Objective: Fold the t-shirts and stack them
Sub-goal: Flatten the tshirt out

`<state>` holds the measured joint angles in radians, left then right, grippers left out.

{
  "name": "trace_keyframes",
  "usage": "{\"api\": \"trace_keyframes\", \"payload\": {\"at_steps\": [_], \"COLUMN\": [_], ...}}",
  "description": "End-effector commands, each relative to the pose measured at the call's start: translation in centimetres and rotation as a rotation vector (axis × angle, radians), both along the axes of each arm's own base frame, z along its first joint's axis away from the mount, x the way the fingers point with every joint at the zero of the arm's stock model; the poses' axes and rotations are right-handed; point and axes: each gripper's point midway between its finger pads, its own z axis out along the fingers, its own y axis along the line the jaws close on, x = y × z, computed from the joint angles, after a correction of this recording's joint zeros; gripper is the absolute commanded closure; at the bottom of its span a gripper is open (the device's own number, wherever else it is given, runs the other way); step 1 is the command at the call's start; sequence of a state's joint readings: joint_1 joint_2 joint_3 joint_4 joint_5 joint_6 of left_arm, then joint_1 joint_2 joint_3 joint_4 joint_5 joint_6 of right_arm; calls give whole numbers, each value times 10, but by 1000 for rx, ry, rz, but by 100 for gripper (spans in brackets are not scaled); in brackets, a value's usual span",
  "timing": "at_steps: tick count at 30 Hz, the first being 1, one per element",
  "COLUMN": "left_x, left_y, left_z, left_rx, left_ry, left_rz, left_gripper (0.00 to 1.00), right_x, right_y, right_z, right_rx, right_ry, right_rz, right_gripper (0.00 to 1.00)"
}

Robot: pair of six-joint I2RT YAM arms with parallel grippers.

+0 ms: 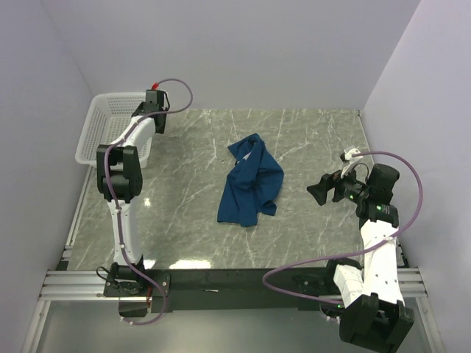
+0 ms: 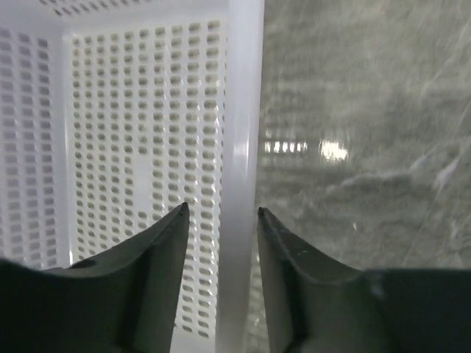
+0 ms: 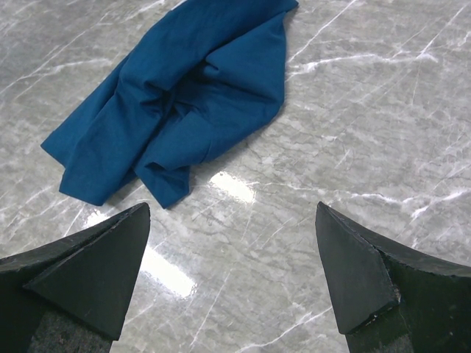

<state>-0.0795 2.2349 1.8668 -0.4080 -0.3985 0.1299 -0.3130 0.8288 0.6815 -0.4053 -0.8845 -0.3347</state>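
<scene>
Evidently early: t-shirt unfolded, both tools free

Spotted at the centre of the top view: one dark blue t-shirt, crumpled in a loose heap on the bench, well apart from both arms. No print showing, no fold made, no stack anywhere in view. Judged as the opening step, then: spreading the cloth before any folding.

At upper left of the top view, left tool straddling the rim of the white lattice basket: jaws parted, one finger inside the wall and one outside, a gap visible on the inner side. Released, not pinching. At right of the frame, right tool gaping wide over bare marble, grasping nothing, with the t-shirt in the upper left of its wrist view.

Next, probably: lift the left tool clear of the basket rim and carry it toward the centre, bring the right tool leftward to the heap's edge, then pinch a corner with each and pull apart to flatten. Hard to tell collar from hem in this bundle, so worth choosing corners with care.
</scene>
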Motion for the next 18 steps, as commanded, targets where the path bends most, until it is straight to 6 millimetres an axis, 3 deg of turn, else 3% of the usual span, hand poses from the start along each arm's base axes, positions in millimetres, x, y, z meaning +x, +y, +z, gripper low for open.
{"api": "trace_keyframes", "payload": {"at_steps": [1,3,4,5,6,7,8,9,10,11,12,13,14,15,16,17,18], "left_x": [23,23,19,17,10,-3,-18,-46,-56,-76,-107,-121,-138,-165,-175,-188,-202], "left_y": [3,-2,-7,-18,-25,-33,-53,-61,-74,-83,-107,-119,-131,-154,-162,-168,-178], "left_z": [57,79,112,129,137,195,183,231,256,219,248,250,217,219,206,180,171], "left_rx": [-20,-53,-86,-139,-171,-217,-293,-325,-414,-472,-557,-639,-707,-825,-880,-946,-1017], "left_ry": [-174,-217,-281,-315,-328,-463,-437,-539,-642,-589,-651,-669,-592,-545,-491,-399,-335], "left_rz": [41,32,23,-26,-54,-92,-189,-254,-288,-315,-458,-502,-532,-636,-651,-637,-661], "left_gripper": [39,33,24,23,8,1,1,0,1,1,0,1,0,1,1,1,2], "right_x": [1,1,1,1,0,-2,-3,-6,-12,-14,-16,-18,-20,-20,-22,-24,-24], "right_y": [-1,-2,-2,-2,-1,0,2,5,10,13,15,17,19,20,22,26,28], "right_z": [5,4,4,4,3,4,3,4,3,3,2,4,4,4,2,2,4], "right_rx": [-4,-3,-5,-9,-11,-19,-21,-20,-25,-32,-30,-27,-23,-20,-5,8,7], "right_ry": [-28,-25,-25,-25,-28,-39,-45,-55,-71,-88,-90,-103,-102,-98,-80,-73,-75], "right_rz": [4,3,5,7,13,25,40,62,104,124,137,150,159,165,179,201,220], "right_gripper": [1,1,1,1,1,1,1,1,1,1,2,2,2,2,3,3,4]}}
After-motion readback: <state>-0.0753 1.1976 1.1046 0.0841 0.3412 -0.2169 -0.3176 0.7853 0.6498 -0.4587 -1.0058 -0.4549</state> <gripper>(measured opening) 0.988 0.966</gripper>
